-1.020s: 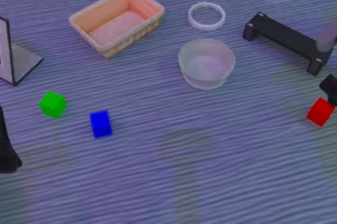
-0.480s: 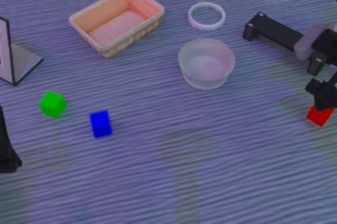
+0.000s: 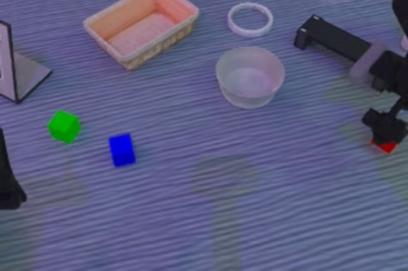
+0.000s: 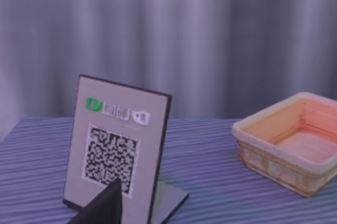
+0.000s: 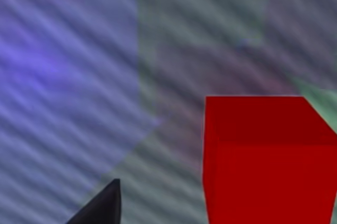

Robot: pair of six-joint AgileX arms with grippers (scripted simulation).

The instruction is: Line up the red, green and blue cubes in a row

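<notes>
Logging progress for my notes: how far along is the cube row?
Nothing lined up yet. The right tool is over the red cube at the table's right edge. The green cube and blue cube sit far left. The left tool is parked.

Right arm: matte black body, blocky segments, with one pale grey cylindrical section near the wrist. Right pincer (image 3: 385,132): black, compact and angular; in the right wrist view one finger (image 5: 100,207) shows as a dark, pointed wedge. Left arm: black, only an angular edge visible at the top view's left border. Left pincer (image 4: 102,208): dark pointed finger tip, same wedge form. No markings, cables or screws discernible.
</notes>
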